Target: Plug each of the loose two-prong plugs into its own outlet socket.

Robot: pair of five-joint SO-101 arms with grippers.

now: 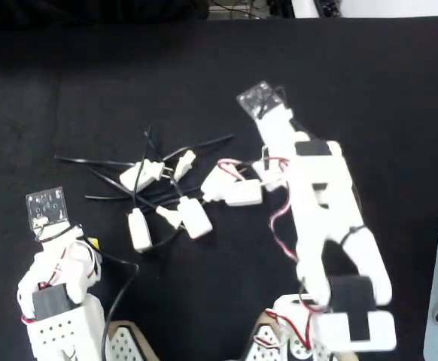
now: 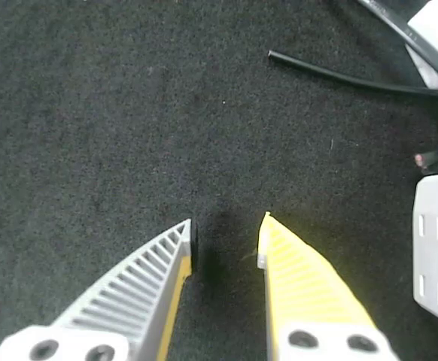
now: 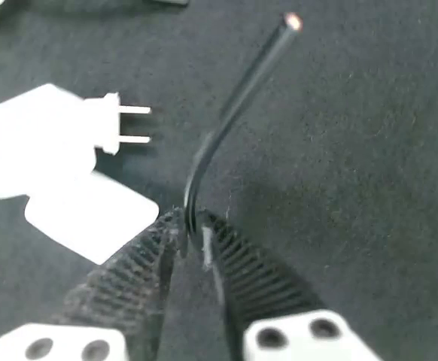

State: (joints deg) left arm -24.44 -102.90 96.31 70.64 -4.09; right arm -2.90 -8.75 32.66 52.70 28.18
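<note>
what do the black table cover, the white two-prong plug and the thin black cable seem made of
black table cover: probably felt-like cloth, matte, fuzzy speckled nap.
white two-prong plug: likely moulded plastic, smooth; prongs look like bright metal.
thin black cable: rubber or plastic sheath, slight sheen, coppery cut end.

Your high view looks steeply down over the black counter [image 1: 399, 90], with both arms at its lower edge. Each wrist view faces the counter from close behind its fingers, left [image 2: 302, 286] and right [image 3: 129, 286]. The left shares a white socket block [image 2: 437, 256] with the high view.
</note>
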